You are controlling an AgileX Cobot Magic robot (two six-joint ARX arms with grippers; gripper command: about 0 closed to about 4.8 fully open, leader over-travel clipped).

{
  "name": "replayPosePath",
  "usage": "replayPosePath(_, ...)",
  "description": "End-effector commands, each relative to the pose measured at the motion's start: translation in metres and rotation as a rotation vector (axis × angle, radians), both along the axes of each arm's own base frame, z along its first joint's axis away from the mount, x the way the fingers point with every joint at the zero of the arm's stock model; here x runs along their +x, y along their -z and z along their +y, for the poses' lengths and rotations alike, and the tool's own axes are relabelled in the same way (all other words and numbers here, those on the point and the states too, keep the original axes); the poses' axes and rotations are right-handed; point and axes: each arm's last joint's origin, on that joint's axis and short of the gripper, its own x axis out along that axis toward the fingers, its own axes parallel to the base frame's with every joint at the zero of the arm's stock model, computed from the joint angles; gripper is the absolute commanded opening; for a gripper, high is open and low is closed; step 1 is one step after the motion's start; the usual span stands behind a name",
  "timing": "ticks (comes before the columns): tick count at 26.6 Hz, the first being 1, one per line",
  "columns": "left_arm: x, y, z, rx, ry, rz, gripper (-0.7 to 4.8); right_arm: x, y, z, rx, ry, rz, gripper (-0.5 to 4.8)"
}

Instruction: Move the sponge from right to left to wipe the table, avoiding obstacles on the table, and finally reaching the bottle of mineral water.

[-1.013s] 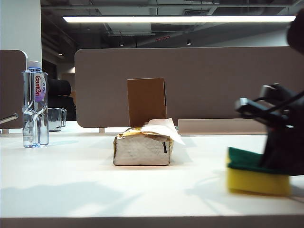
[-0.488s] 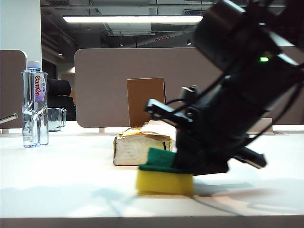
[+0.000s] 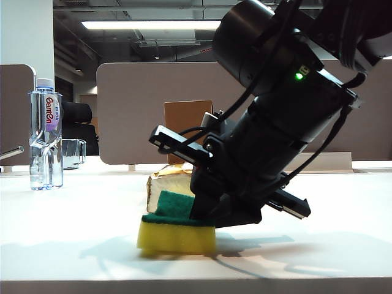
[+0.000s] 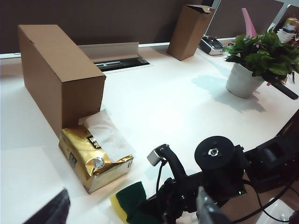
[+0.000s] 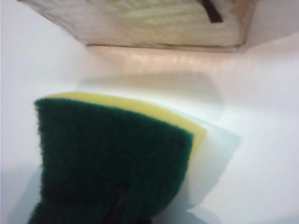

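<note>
Sponge (image 3: 177,225) flat on the white bench (image 3: 73,226), yellow foam down and dark green layer up, just in front of the tissue pack (image 3: 168,182) on the camera side, apart from it by a narrow strip of bare bench in the right wrist view. Pressed from above by the right gripper (image 3: 205,211), fingers closed onto the sponge's green top, the black arm slanting down to it from the upper right of the exterior view and hiding most of the tissue pack. In the right wrist view sponge (image 5: 117,163) close under the lens, tissue pack (image 5: 159,23) just beyond it. Directly behind the tissue pack, upright brown cardboard box (image 3: 187,125), touching or nearly touching it as seen in the left wrist view, where box (image 4: 58,77) stands against gold-topped tissue pack (image 4: 93,156) with white tissue sticking out. Far to the left of the tissue pack in the exterior view, bottle of mineral water (image 3: 45,138), upright, white cap, red lettering, well apart from the sponge; short clear glass cup (image 3: 73,153) just behind and beside the bottle. Left gripper (image 4: 131,212) above the bench looking down on the tissue pack, only dark blurred fingers (image 4: 49,210) at the frame edge, set wide apart, holding nothing
</note>
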Motion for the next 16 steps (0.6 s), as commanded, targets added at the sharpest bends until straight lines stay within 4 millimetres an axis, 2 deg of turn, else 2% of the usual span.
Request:
replayPosePath(1,-0.0012,-0.0024,-0.0002,-0.002,0.009,-0.014,3.49,-0.0040,0.0059,-0.0011,-0.030,-0.021,0.048,-0.03)
replayPosePath(4,-0.0013,-0.0024,-0.0003,-0.002,0.010,-0.014,3.49,-0.0037,0.0054,-0.0008,-0.027,-0.021,0.045,0.46)
replayPosePath(7,-0.0018,-0.0026,-0.0007,-0.009,0.034,-0.014,3.49,-0.0028,0.0039,0.0003,-0.010,-0.021,0.030,1.36)
replayPosePath(11,-0.0018,-0.0025,-0.0007,-0.008,0.033,-0.013,3.49,-0.0006,-0.0001,0.0030,0.012,-0.022,0.012,1.61)
replayPosePath(14,-0.0018,-0.0025,-0.0007,-0.008,0.033,-0.013,3.49,-0.0001,-0.0016,0.0036,0.021,-0.021,0.005,2.27)
replayPosePath(16,-0.0018,-0.0025,-0.0007,-0.008,0.033,-0.013,3.49,-0.0002,-0.0024,0.0034,0.022,-0.021,0.003,2.49)
